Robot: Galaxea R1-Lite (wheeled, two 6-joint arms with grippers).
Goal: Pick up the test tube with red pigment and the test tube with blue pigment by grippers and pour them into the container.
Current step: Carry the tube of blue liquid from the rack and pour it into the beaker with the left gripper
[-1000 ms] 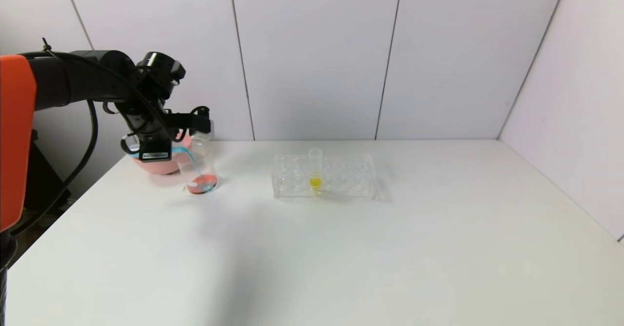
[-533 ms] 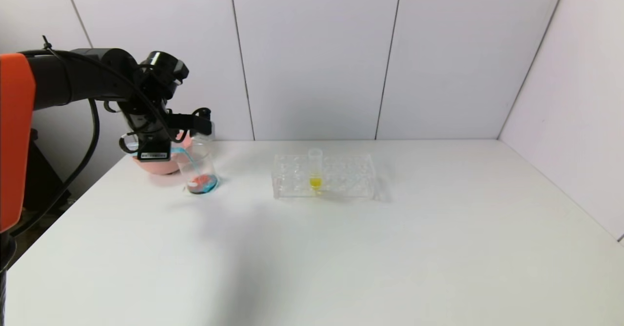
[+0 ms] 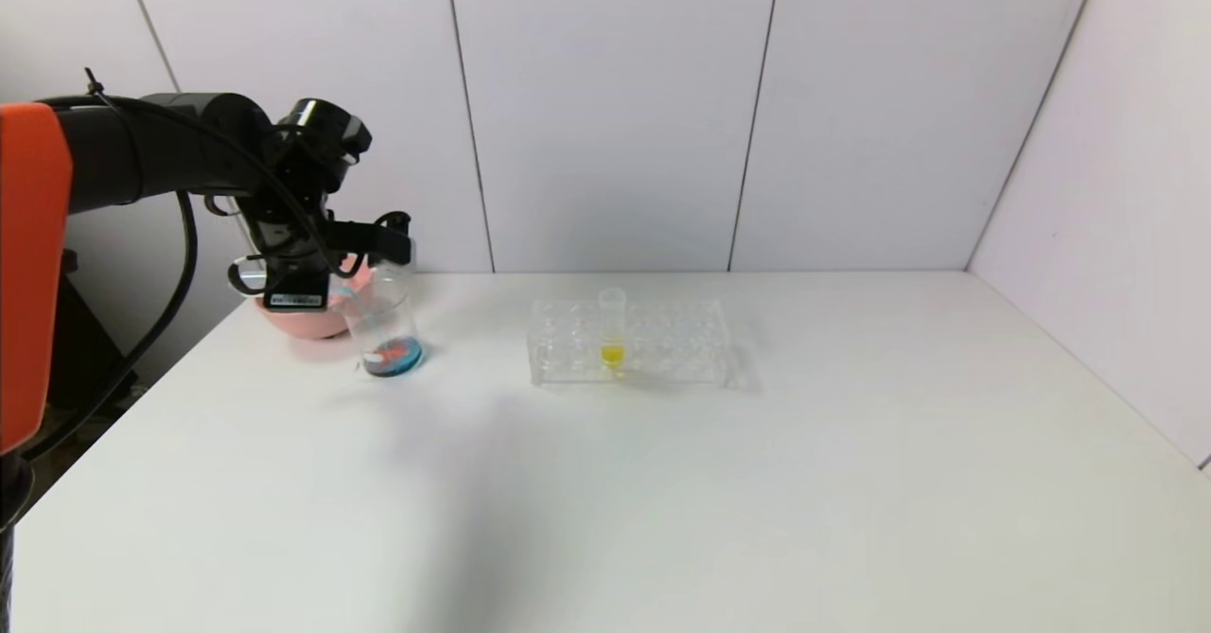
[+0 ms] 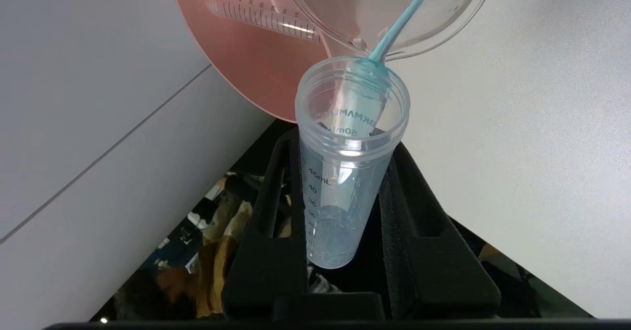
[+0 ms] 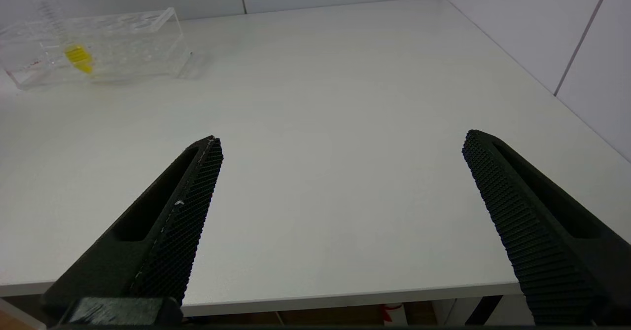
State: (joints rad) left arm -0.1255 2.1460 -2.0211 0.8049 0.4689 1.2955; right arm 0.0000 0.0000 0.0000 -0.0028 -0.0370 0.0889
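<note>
While the test tube with blue pigment (image 4: 345, 172) is clamped between the fingers of the left hand (image 3: 378, 240) at the far left of the worktop (image 3: 662, 501), it is tipped with its mouth at the lip of the container (image 3: 383, 330), and a thin blue stream is seen running into it. Blue and orange-red liquid is seen at the bottom of the container, which stands just beside a pink bowl (image 3: 307, 316) in which an empty graduated tube (image 4: 261, 12) lies. The right hand (image 5: 340, 211) is held spread wide, grasping nothing, over the near right of the worktop, and a clear rack (image 3: 629, 340) holding a yellow-liquid tube (image 3: 612, 330) is noted at the centre.
</note>
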